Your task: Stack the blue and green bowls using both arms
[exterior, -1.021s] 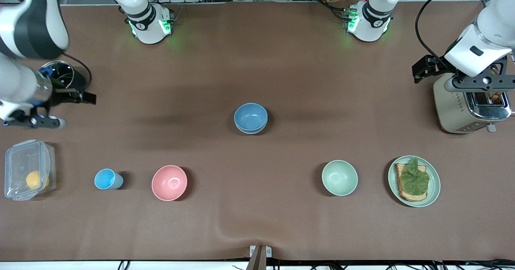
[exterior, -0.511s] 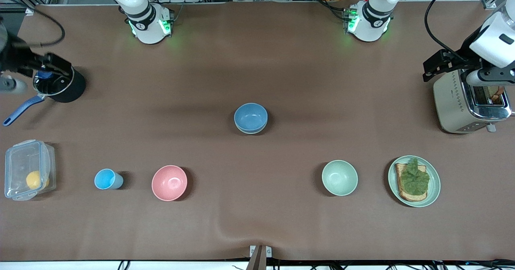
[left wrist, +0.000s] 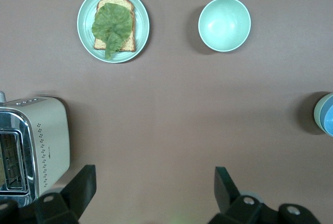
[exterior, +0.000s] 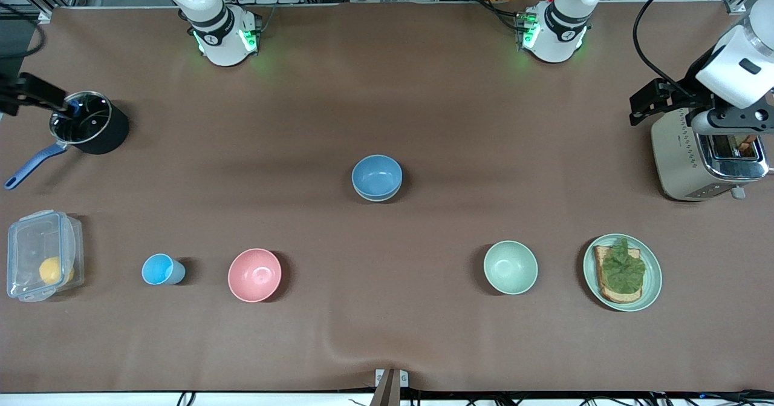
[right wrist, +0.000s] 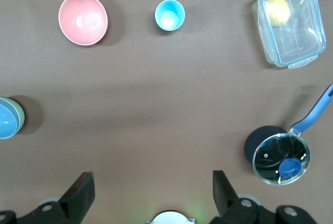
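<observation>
The blue bowl (exterior: pixel 377 175) sits nested in the green bowl (exterior: pixel 376 198) at the middle of the table; only the green rim shows under it. The pair shows at the edge of the left wrist view (left wrist: pixel 328 115) and of the right wrist view (right wrist: pixel 6 120). My left gripper (left wrist: pixel 154 185) is open and empty, high over the toaster (exterior: pixel 704 155) at the left arm's end. My right gripper (right wrist: pixel 152 187) is open and empty, high at the right arm's end near the pot (exterior: pixel 115 130); it is mostly out of the front view.
Nearer the front camera stand a clear box (exterior: pixel 42 255) with a yellow item, a light-blue cup (exterior: pixel 160 269), a pink bowl (exterior: pixel 254 275), a mint-green bowl (exterior: pixel 510 267) and a green plate (exterior: pixel 653 285) with toast and lettuce.
My right arm has drawn back off the table's end, uncovering the pot. My left arm has shifted slightly over the toaster. The bowls have not moved.
</observation>
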Available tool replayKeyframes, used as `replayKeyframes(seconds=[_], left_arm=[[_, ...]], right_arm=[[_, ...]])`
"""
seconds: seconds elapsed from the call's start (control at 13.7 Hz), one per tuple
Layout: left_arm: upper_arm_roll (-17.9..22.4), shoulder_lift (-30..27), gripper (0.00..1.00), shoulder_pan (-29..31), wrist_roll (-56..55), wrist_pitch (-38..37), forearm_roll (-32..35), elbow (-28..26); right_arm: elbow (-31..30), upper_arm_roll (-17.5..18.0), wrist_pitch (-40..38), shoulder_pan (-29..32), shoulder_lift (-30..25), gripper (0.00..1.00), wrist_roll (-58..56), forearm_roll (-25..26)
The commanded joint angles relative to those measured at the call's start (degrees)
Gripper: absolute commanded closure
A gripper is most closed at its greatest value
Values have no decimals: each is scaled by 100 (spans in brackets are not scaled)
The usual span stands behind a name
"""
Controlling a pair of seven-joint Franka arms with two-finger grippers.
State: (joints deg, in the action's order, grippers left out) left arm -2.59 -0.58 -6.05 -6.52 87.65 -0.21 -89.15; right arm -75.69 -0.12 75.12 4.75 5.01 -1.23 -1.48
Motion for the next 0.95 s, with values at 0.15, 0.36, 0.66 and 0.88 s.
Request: replayKeyframes(seconds=[0.15, 0.36, 0.66, 0.88], left_arm=[[-75, -13, 0, 24, 108, -91, -75, 56], [-75, -21, 0, 60, 108, -91, -93, 56], [-75, -13, 0, 60, 73, -91, -102, 56], [-75, -13, 0, 42, 46, -91, -110, 56]], right_arm=[[-16, -129, 64, -115, -9, 0, -158, -115], [-43, -129, 90, -124, 9, 0, -158, -133], [-43, -313, 81, -343, 9, 0, -158, -98], [-43, -314, 99, -352, 35, 0, -149, -89]])
